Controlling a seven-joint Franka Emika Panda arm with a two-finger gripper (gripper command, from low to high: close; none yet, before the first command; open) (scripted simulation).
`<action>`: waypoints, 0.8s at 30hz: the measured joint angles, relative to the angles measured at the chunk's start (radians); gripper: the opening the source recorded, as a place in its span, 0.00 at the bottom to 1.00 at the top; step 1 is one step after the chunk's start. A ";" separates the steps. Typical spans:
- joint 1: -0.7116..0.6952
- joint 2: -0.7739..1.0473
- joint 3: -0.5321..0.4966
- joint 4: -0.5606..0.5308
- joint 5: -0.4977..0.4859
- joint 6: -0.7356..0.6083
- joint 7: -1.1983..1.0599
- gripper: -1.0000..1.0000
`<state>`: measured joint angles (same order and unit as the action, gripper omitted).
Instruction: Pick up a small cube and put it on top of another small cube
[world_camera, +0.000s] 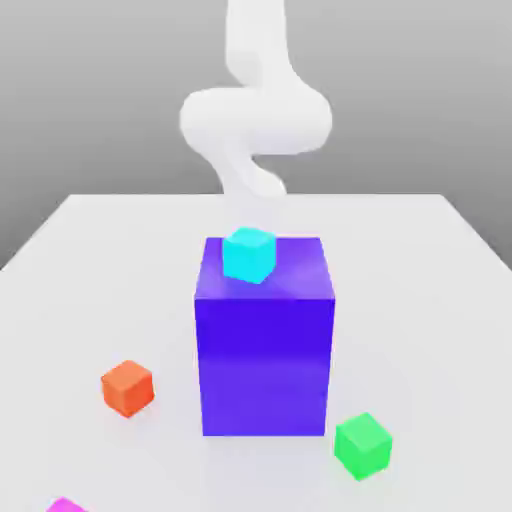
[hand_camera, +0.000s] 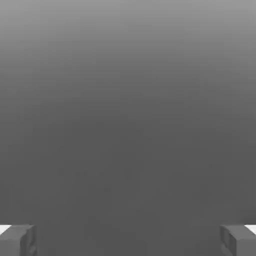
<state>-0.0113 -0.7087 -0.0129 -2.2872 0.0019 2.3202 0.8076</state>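
While nothing here carries any writing, the exterior view has the pink cube (world_camera: 66, 505) at the frame's bottom edge, well left of the blue block (world_camera: 264, 350); hand view gives the gripper (hand_camera: 128, 241), fingers (hand_camera: 17, 240) spread wide, holding nothing.

Plain white desk (world_camera: 90, 260) filling the lower part of the exterior frame, softly and evenly lit, faint shadows only. Behind its far edge, across the upper frame, a flat grey backdrop, featureless.
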 joint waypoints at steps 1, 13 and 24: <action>-0.005 0.039 -0.006 0.006 0.001 0.009 0.003 0.50; -0.055 0.477 -0.080 0.067 0.027 0.106 0.027 0.50; -0.129 0.877 -0.124 0.123 0.086 0.193 0.025 0.50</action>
<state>-0.1399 0.1686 -0.1371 -2.1643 0.0877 2.5129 0.8323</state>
